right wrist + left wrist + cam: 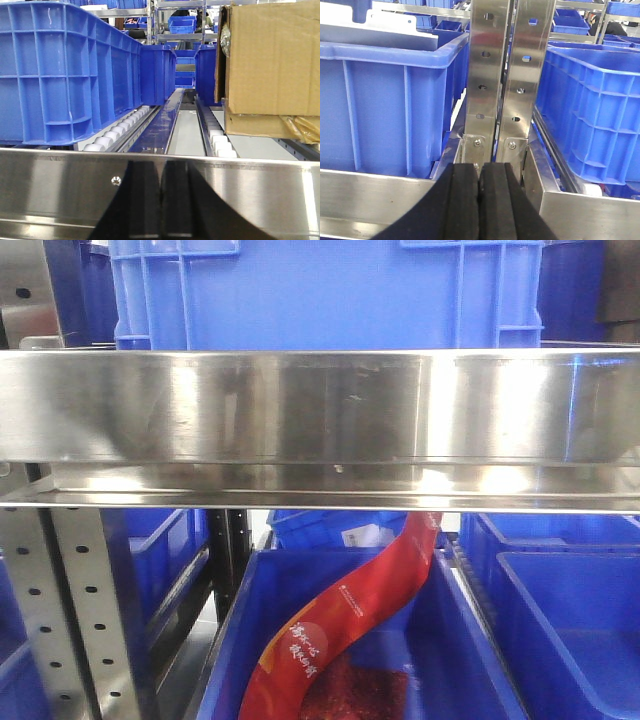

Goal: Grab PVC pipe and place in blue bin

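No PVC pipe shows in any view. Blue bins stand all around: one blue bin [320, 290] on the upper shelf and another [460, 670] below it in the front view. My left gripper [479, 167] is shut with nothing between its black pads, facing two perforated steel uprights [487, 75] between a blue bin [380, 100] on the left and another [595, 110] on the right. My right gripper [161, 165] is shut and empty, right in front of a steel shelf rail [60, 185].
A wide steel shelf rail [320, 410] crosses the front view. Below it a long red package [350, 620] lies in the lower bin. In the right wrist view a large blue bin [65, 75] rests on white rollers [120, 131], with a cardboard box [270, 60] on the right.
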Robot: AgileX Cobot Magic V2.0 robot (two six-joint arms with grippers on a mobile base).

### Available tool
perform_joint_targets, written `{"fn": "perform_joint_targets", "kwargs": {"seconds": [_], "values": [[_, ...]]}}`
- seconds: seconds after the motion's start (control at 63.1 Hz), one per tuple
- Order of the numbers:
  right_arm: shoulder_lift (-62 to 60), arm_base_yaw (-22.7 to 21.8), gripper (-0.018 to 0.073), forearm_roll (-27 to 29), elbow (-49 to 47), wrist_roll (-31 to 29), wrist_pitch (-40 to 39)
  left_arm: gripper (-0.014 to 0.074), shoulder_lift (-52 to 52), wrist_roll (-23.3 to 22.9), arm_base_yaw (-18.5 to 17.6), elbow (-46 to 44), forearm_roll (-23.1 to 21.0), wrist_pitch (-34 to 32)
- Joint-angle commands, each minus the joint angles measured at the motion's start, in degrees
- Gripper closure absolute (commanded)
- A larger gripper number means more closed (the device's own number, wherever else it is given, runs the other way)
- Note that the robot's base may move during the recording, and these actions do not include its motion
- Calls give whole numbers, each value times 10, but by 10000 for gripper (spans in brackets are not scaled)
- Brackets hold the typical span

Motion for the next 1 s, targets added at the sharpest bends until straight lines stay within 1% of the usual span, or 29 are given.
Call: {"fn": "perform_joint_targets", "kwargs": {"seconds": [0.0, 0.127, 0.222, 0.349, 0.396, 0.444, 0.539, 0.587, 0.618, 0.682, 0.745, 0.824, 0.983], "values": [[-2, -3, 727, -1, 0, -3, -14, 707, -5, -5, 3, 11, -2, -21], [-2, -3, 727, -1, 0, -3, -14, 707, -23, -5, 3, 48, -2, -34], [-2, -3, 727, -1, 0, -3, -14, 707, -61, -5, 3, 100, -3, -59], [-2, -3, 727, -1, 0, -3, -14, 707, -131, -5, 3, 196, -10, -153], [-2, -3, 727, -1, 0, -3, -14, 707, -131, -5, 3, 230, -9, -181], [-2, -3, 727, -1, 0, -3, -14, 707, -131, -5, 3, 260, -9, -235], [-2, -3, 727, -1, 0, -3, -14, 707, -131, -5, 3, 314, -9, -320], [-2, -3, 727, -1, 0, -3, -14, 707, -131, -5, 3, 314, -9, -349], [-2, -3, 727, -1, 0, -3, -14, 707, -131, 0, 3, 314, -9, -329], [-2, -3, 727, -1, 0, -3, -15, 707, -131, 11, 3, 314, -10, -328], [-2, -3, 727, -1, 0, -3, -15, 707, -131, 33, 3, 314, -21, -317], [-2, -3, 727, -1, 0, -3, -15, 707, -131, 63, 3, 314, -54, -301], [-2, -3, 727, -1, 0, -3, -15, 707, -131, 66, 3, 314, -77, -299]]}}
